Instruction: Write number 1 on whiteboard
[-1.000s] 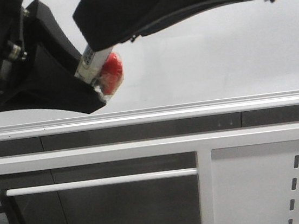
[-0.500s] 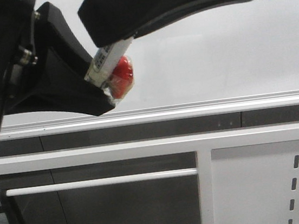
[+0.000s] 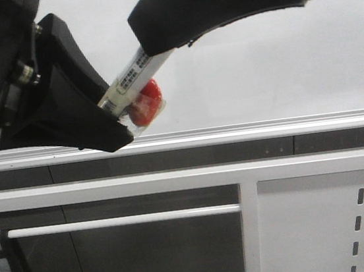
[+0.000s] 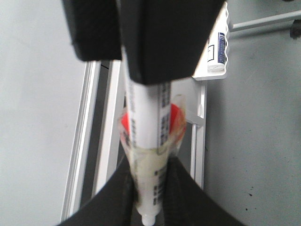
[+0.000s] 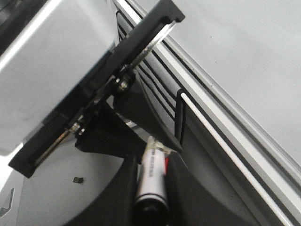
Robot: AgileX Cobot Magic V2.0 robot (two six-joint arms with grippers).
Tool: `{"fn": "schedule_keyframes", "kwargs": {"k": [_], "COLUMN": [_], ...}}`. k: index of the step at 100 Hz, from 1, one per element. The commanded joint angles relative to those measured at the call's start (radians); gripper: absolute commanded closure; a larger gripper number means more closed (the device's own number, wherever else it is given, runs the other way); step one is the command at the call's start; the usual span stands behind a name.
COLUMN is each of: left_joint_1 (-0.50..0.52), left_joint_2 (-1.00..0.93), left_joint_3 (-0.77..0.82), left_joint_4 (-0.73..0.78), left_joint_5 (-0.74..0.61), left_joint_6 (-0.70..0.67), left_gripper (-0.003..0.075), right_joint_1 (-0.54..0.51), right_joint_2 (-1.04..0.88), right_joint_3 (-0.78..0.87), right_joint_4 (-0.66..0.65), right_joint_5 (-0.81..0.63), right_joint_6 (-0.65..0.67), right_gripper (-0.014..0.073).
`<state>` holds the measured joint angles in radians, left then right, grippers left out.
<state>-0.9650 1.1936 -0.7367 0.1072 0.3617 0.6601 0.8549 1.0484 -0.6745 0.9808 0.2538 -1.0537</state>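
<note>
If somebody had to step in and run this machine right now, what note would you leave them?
Left tool: shut on one end of the white marker, near the red wrapped part.
Right tool: shut on the other end of the same marker, so both arms hold it between them.
Whiteboard: behind the arms; the part in view is blank, with no number 1 visible.
Done: marker picked up and held in front of the board.
Left: whether the cap is off cannot be told; free the tip, bring it to the board, draw the 1.
</note>
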Motion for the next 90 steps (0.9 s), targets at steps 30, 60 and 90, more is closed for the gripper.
{"fn": "schedule_keyframes", "kwargs": {"k": [30, 60, 90], "left_joint_1": [-0.012, -0.012, 0.104], "left_joint_2": [-0.158, -0.393, -0.757], "left_joint_3": [-0.048, -0.041, 0.125], "left_joint_4": [-0.178, -0.355, -0.177], "left_joint_5": [-0.117, -0.001, -0.107], "left_joint_6": [0.033, -0.032, -0.393], "left_gripper": [0.0278, 0.0388, 0.0638], "right_joint_1": [0.001, -0.044, -0.046], "right_joint_2": [-0.011, -0.056, -0.210], "right_joint_3": [-0.037, -0.037, -0.033], "right_joint_4": [-0.010, -0.098, -0.286], "right_joint_5": [-0.047, -0.058, -0.063], "right_joint_6": [0.009, 0.009, 0.009], "right_gripper": [0.0673, 0.0672, 0.0652]}}
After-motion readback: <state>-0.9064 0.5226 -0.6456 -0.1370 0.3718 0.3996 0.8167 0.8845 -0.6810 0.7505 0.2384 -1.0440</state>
